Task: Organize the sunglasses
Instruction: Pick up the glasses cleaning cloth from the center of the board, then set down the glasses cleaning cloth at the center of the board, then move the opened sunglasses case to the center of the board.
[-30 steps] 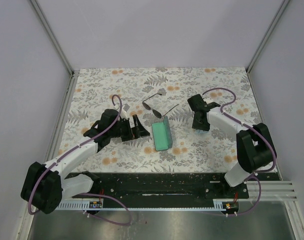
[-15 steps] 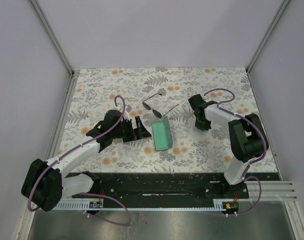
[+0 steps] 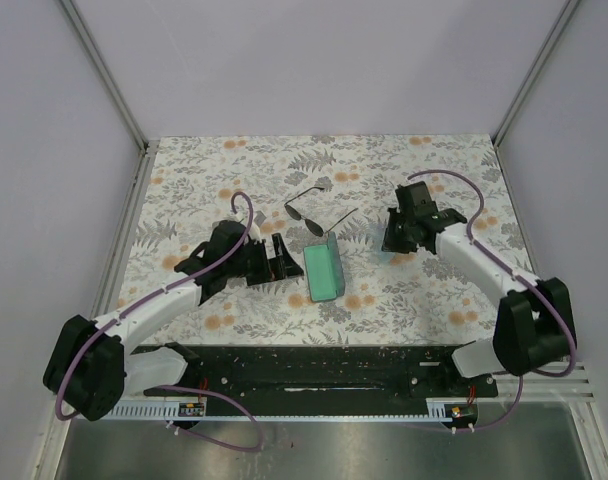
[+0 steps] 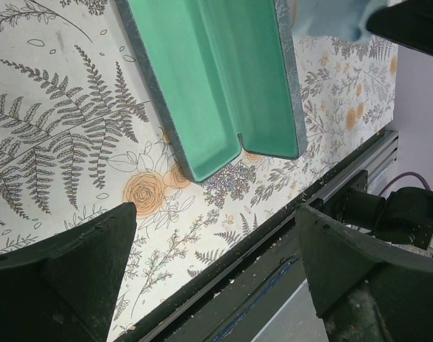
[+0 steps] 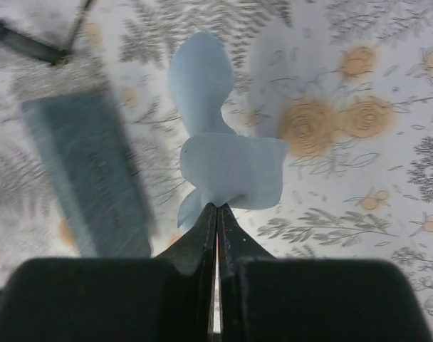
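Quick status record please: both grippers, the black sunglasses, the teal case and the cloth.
left gripper: open, holding nothing, just left of the case
right gripper: shut, pinching the cloth by its edge
light-blue cloth: bunched, held at the right fingertips
black sunglasses: on the table beyond the case, arms unfolded, no gripper touching them
teal case: open, the part of its inside in view is empty

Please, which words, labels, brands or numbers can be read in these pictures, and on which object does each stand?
No text can be read.
The open teal case shows no brand inside, and the light-blue cloth is plain.
The small coloured tags on the near rail are too small to read.
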You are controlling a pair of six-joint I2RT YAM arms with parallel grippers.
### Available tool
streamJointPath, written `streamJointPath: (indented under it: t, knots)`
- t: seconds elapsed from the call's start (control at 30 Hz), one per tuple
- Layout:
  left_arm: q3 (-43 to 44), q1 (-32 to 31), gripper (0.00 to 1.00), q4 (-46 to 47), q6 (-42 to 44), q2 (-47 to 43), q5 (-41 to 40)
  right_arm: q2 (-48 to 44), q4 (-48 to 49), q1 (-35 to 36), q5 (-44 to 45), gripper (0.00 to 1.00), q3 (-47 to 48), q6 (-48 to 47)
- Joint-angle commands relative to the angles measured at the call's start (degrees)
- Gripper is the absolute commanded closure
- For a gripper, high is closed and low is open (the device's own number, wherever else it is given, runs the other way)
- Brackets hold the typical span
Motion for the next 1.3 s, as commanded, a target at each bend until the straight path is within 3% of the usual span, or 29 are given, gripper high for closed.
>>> streamJointPath:
  t: [0.0,0.07,0.17,0.2,0.23,0.27,0.3,0.43,0.73,0.9,1.27]
  knots:
    - [2.4,-0.48,0.04,2.97,0.89,0.32,-1.5,-9.67,3.33,-0.19,-15.32,1.0,-1.91,-3.25]
    - [2.58,-0.83,0.04,3.06,0.8,0.76,-1.59,-12.58,2.28,-0.19,-14.29,0.99,-3.49,-2.73]
    - [2.93,-1.44,0.04,3.15,0.72,1.11,-1.85,-12.42,-0.18,-1.94,-9.54,0.74,-6.83,0.52]
    - [3.01,-1.62,0.04,3.15,0.63,1.28,-1.94,-11.72,-1.06,-2.99,-7.44,0.52,-7.8,2.18]
    - [3.1,-1.8,0.04,3.15,0.71,1.37,-2.03,-10.84,-2.63,-3.87,-3.94,0.22,-8.85,4.11]
    - [3.19,-2.06,0.04,3.15,0.72,1.46,-2.11,-10.4,-3.34,-4.05,-0.95,0.09,-9.91,5.18]
    - [3.28,-2.32,0.04,3.15,0.8,1.63,-2.12,-10.39,-3.35,-4.14,0.73,0.06,-10.79,5.97]
    - [4.15,-3.46,0.05,2.89,1.59,2.86,-3.08,-12.59,0.15,-4.14,-1.44,0.09,-13.52,5.89]
    - [9.07,-8.56,0.09,1.31,3.35,7.52,-6.95,-9.61,6.32,-3.62,-11.47,0.52,-12.91,2.02]
    - [9.78,-8.65,0.26,0.6,4.14,11.3,-10.72,-4.78,7.72,0.77,-8.84,0.54,-10.8,1.58]
    - [14.79,-8.48,0.3,0.6,2.48,23.07,-18.37,5.33,5.88,8.07,1.8,0.59,-2.45,3.25]
